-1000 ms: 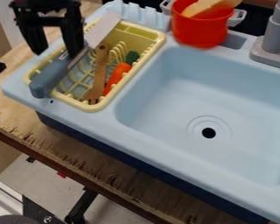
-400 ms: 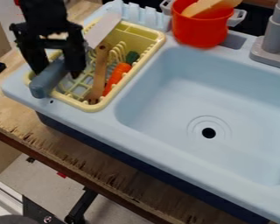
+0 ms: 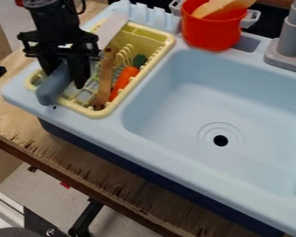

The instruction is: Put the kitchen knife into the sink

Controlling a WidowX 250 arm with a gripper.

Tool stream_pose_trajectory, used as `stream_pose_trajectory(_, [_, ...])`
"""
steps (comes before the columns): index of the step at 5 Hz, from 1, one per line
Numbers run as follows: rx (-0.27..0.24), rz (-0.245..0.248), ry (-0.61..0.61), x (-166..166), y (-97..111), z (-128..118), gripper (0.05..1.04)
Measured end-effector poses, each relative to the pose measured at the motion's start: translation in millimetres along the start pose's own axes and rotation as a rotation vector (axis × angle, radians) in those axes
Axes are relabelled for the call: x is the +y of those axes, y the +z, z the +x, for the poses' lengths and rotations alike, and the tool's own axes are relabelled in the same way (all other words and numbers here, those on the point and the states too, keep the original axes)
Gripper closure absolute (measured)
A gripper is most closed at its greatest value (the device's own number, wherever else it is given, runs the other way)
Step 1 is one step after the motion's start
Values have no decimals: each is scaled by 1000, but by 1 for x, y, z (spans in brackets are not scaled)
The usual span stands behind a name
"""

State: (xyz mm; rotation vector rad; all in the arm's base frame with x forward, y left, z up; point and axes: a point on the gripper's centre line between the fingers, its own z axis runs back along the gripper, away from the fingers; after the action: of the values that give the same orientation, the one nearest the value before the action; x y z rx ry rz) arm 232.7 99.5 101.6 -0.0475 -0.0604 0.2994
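Lying along the left edge of a yellow dish rack, a kitchen knife is pinched at its blue-gray handle by a black gripper. Probably light, stiff and smooth, it is best held mid-handle, lest the blade swing. To the right, a pale-blue sink is set.

Your gripper is covering the middle of the knife, left of the sink, so you can't see where handle meets blade. Your arm gets chopped off up top, above-left of the sink. The sink loses its right side too, and the faucet above it is cropped. You can't see the wooden utensil's lower end inside the red pot above the sink either.
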Motion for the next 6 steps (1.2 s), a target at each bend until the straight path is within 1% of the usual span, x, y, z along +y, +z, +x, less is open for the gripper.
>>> stream_pose_trajectory(1, [10, -11, 41, -9, 4, 1, 691])
stream_pose_trajectory(2, [-95, -26, 140, -22, 18, 3, 691])
stream_pose_trajectory(3, [-95, -22, 292, -40, 31, -5, 691])
stream_pose_trajectory(4, [-153, -24, 420, -64, 46, -17, 691])
stream_pose_trajectory(5, [-129, 28, 612, -99, 43, -37, 691])
stream_pose_trajectory(6, [-104, 30, 780, -133, 39, -55, 691])
